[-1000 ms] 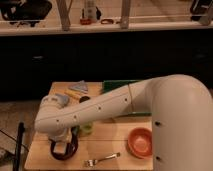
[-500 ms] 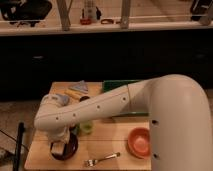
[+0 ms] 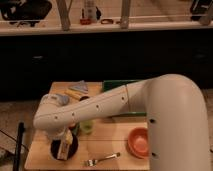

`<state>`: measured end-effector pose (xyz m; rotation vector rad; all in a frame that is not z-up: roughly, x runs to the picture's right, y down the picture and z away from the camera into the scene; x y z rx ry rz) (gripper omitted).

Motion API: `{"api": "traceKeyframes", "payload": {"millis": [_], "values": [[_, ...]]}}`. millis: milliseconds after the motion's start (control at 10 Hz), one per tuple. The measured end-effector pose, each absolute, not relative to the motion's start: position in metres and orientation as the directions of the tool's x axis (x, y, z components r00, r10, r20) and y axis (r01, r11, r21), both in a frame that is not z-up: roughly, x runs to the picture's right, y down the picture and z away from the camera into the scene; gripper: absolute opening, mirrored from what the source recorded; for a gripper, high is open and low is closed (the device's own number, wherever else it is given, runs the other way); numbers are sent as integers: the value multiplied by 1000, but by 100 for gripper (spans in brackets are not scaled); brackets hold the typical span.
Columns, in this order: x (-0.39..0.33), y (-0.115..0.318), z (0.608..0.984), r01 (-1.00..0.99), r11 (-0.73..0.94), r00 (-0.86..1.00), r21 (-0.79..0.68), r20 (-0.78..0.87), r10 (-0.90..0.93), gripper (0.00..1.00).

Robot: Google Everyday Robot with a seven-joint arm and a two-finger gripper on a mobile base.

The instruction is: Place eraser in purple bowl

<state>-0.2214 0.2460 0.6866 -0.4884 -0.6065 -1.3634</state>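
The purple bowl [image 3: 56, 149], almost black, sits at the front left corner of the wooden table [image 3: 107, 135]. The eraser [image 3: 63, 150], a pale cream block, stands tilted inside the bowl and leans to the right. My gripper [image 3: 65, 138] hangs straight down over the bowl, just above the eraser, at the end of the white arm [image 3: 100, 107] that reaches across from the right. The bulky wrist hides most of the gripper, and I cannot tell whether it touches the eraser.
A small green cup [image 3: 87, 126] stands just right of the bowl. An orange bowl [image 3: 139, 142] and a fork [image 3: 102, 159] lie at the front right. A green tray [image 3: 117, 85], a yellow block [image 3: 74, 94] and a blue-grey item [image 3: 80, 86] lie at the back.
The arm and gripper have stayed over the purple bowl with almost no movement. But the gripper has opened wide.
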Motion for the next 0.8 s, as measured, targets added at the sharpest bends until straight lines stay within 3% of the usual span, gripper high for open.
{"api": "traceKeyframes", "payload": {"millis": [800], "values": [[-217, 241, 683, 988, 155, 101, 26, 645, -757, 80]]}}
